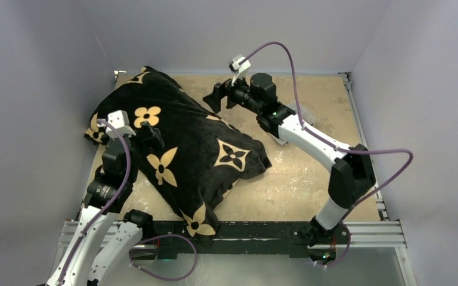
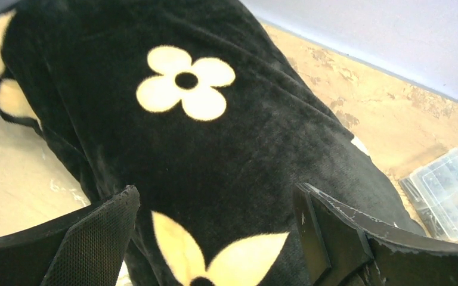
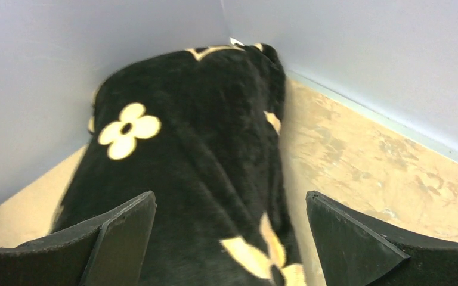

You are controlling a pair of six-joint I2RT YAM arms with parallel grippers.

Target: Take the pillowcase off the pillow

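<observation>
While the pillowcase (image 1: 185, 149) encloses the pillow completely, with no white showing in any view, the step in hand is judged to be the first grasp of the fabric. The covered pillow lies diagonally on the counter (image 1: 310, 173), with one end draped over the aluminium rail (image 1: 370, 235) at the near edge and the other in the far left corner.

1. Left gripper (image 2: 214, 205): released, jaws wide, poised just above the plush. Lower it onto a fold and pinch fabric only; a deep bite would likely trap the filling as well.
2. Right gripper (image 3: 229, 208): also released, jaws wide, off the far right flank of the cover and not touching it. Use it to restrain the opposite end so that the cover can slide.
3. Locate the opening before pulling. No view resolves it; the slack near end may be it.

Plush pile will probably slip between the pads, so gather a thick pleat.

The counter is tan, worn and blotched. A clear compartment box (image 2: 450, 190) rests on it beyond the cover; keep the fabric off it. Pale grey walls (image 1: 226, 36) close in on the left, far and right sides, leaving little room at the far left corner.
</observation>
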